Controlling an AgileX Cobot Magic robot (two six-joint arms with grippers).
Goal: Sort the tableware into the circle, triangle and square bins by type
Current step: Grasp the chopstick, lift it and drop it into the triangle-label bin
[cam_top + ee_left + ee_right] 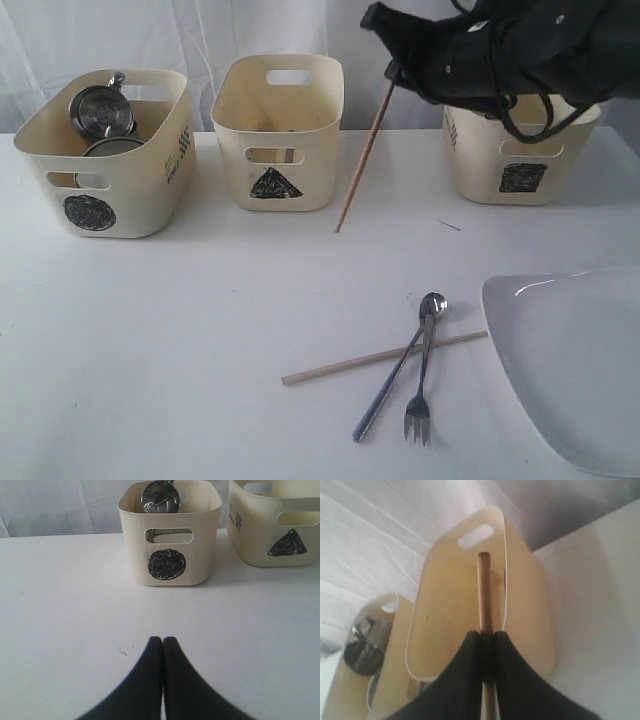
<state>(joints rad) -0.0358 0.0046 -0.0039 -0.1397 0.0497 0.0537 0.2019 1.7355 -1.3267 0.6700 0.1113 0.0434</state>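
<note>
Looking from the outside cam first: my right gripper (392, 70) is pinched tight on a thin wooden chopstick (365, 150). It hangs tilted between the triangle tub (280, 130) and the square tub (515, 160), and I can't tell if its tip touches the table (200, 330). My arm blocks part of the square tub. The circle tub (130, 195) holds shiny steel mugs (100, 108). Nearer the front, a second chopstick (340, 368) lies under a crossed steel spoon (395, 375) and fork (420, 400), beside a glossy white plate (570, 360).

Left wrist cam: my left gripper (162, 642) is fully closed on nothing over bare table, facing the smooth cream circle tub (170, 540).

Right wrist cam: fingers (465, 670) clamp the round stick (484, 590) in front of the triangle tub (525, 600).
</note>
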